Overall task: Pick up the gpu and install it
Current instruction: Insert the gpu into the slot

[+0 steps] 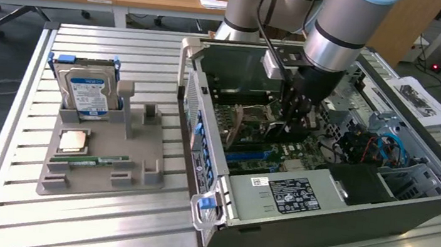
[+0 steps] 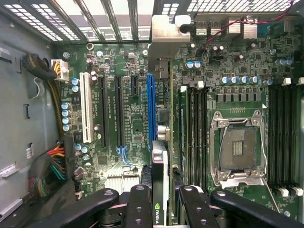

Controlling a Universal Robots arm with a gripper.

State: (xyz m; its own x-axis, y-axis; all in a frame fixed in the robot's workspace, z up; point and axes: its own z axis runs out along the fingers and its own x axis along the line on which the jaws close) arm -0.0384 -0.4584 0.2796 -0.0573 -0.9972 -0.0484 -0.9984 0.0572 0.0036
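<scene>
My gripper [image 2: 164, 202] is shut on the gpu [image 2: 160, 164], which shows edge-on between the two black fingers [image 2: 139, 204] with a green logo on its edge. Its silvery end bracket [image 2: 164, 35] reaches the slotted rear wall of the case. The card hangs just above the motherboard, alongside the long blue expansion slot [image 2: 150, 109]; I cannot tell whether it touches the slot. In the exterior view the gripper [image 1: 295, 123] is lowered deep into the open computer case [image 1: 276, 219], and the arm hides most of the card.
Black and white expansion slots [image 2: 86, 107], memory slots and the empty processor socket [image 2: 240, 147] lie around the card. Cable bundles [image 2: 52, 166] sit by the case wall. A grey holder [image 1: 105, 175] on the exterior view's left carries a hard drive [image 1: 88, 91] and a memory stick [image 1: 102, 162].
</scene>
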